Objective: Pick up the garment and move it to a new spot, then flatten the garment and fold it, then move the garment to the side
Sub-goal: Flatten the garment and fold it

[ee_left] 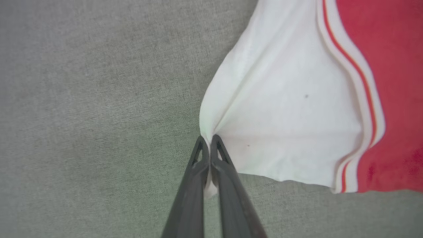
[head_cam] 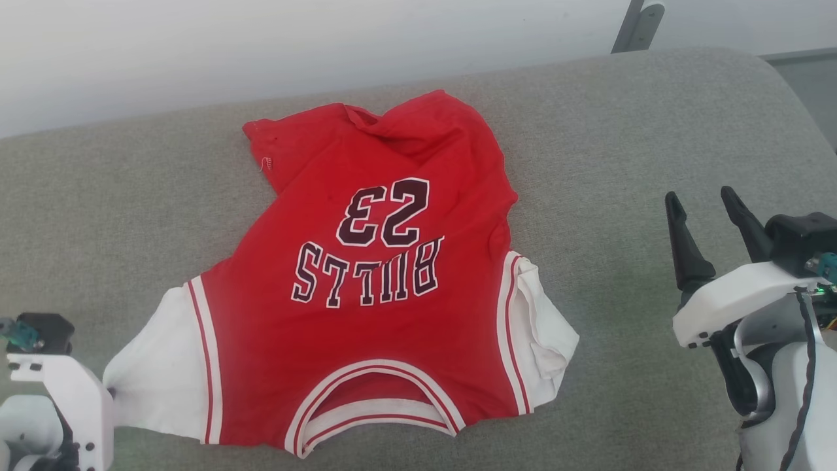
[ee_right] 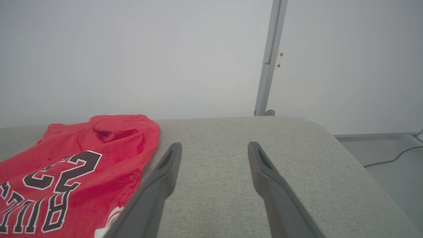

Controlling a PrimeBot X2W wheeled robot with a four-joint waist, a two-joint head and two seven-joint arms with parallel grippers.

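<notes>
The garment [head_cam: 366, 294], a thin red jersey-style shirt with white sleeves, red-and-white striped trim and dark, white-outlined lettering, lies spread face up on a broad grey upholstered cushion [head_cam: 621, 131]. Its neck opening is toward the robot and its hem is away, near the white wall [head_cam: 261, 46], so from the head view "BULLS" and "23" read upside down. The body is mostly flat, though the far hem is rumpled, with one corner folded over and a crease bunched along the edge. In the left wrist view, the left gripper [ee_left: 207, 138] has its two long dark fingers pressed together on the outer corner of a white sleeve [ee_left: 281, 109]. A sliver of cloth shows between the fingers, and folds fan out from the pinch across the sleeve, which otherwise lies flat on the cushion. The opposite sleeve [head_cam: 543, 333] is crumpled and doubled on itself beside the striped armhole trim. The right gripper [head_cam: 698, 194] sits well apart from the shirt, off to its right over bare cushion. Its fingers are spread wide with nothing between them, and in the right wrist view [ee_right: 214, 145] they point toward the wall. Beyond the cushion's rounded far corner a grey metal post [ee_right: 269, 59] stands against the wall, and a dark cable [ee_right: 393, 158] trails on the floor.
</notes>
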